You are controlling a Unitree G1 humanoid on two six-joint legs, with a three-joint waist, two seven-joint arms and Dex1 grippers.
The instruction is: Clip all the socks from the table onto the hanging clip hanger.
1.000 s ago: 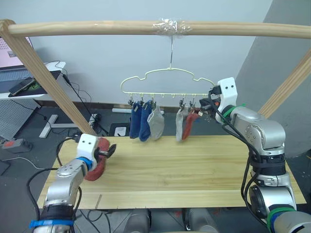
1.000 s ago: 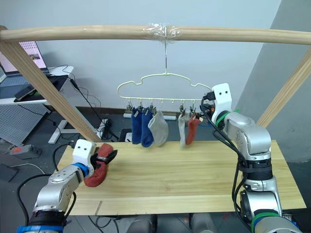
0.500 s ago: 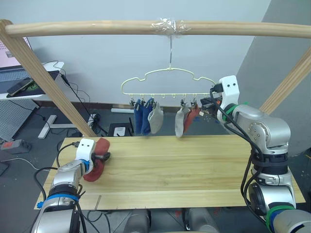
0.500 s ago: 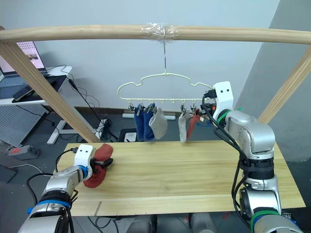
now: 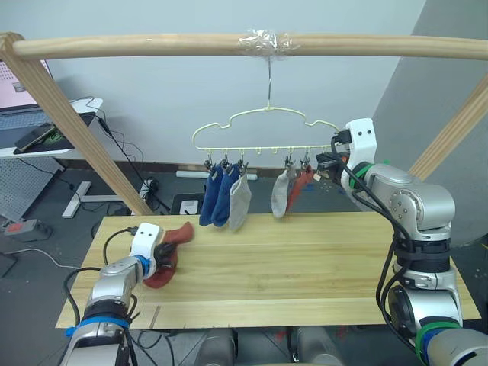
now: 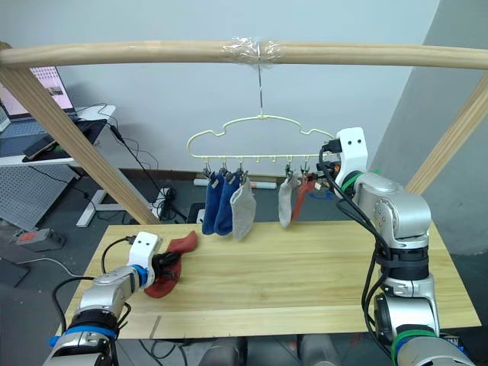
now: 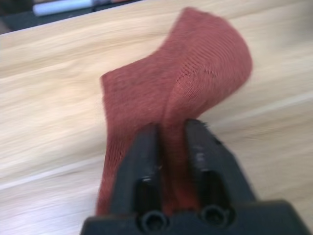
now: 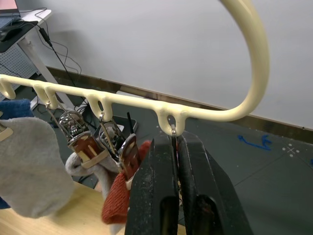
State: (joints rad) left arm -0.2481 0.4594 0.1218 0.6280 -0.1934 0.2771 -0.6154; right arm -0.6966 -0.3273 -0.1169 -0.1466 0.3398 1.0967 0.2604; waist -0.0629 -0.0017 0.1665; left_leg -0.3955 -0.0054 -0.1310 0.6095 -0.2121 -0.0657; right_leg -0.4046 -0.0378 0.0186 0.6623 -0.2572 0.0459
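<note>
Rust-red sock on the table [image 5: 169, 255]: lower left of the left eye view, on the plank top [image 5: 305, 259]; it is the one sock not yet hung, so the left arm is down there to collect it.
Left gripper [image 7: 172, 142]: its two black fingers are pressed together on a raised fold of that sock, fabric pinched between them, the rest curling away over the wood.
Clip hanger [image 5: 263, 114]: hooked at upper centre on the wooden pole [image 5: 152, 44], with five socks clipped along its row, two blue [image 5: 217, 194], two grey [image 5: 239, 202] and one rust-red [image 5: 301, 185].
Right gripper [image 8: 174, 161]: fingers squeezed onto the last free clip at the hanger's right end, probably pressing it open and steadying the hanger for the sixth sock.
</note>
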